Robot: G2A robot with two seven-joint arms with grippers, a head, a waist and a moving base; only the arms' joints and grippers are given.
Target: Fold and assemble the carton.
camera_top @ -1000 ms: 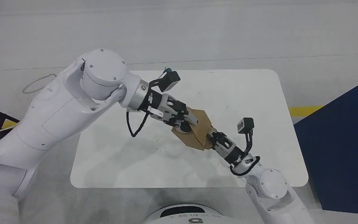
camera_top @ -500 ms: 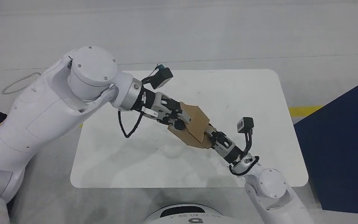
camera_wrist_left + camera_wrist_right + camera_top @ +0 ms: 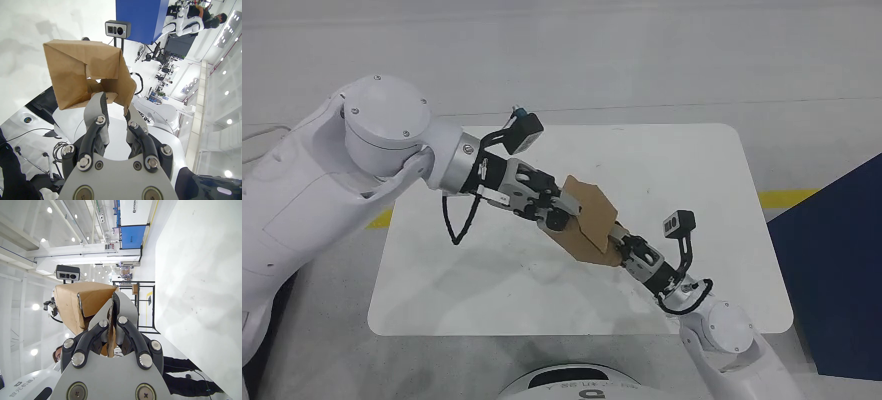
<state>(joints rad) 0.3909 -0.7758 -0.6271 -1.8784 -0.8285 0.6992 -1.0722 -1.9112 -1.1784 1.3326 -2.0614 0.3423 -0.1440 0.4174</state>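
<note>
Holding the brown carton point(image 3: 589, 212) up over the middle of the white table point(image 3: 692, 170), the right gripper point(image 3: 113, 303) pinches one cardboard wall tight. The left gripper point(image 3: 115, 108), at the carton's left side, has its fingers partly apart around a flap edge.

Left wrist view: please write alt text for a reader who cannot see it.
A partly folded brown carton faces the camera with its open end. The left gripper is open, its fingertips at the carton's near edge.
</note>
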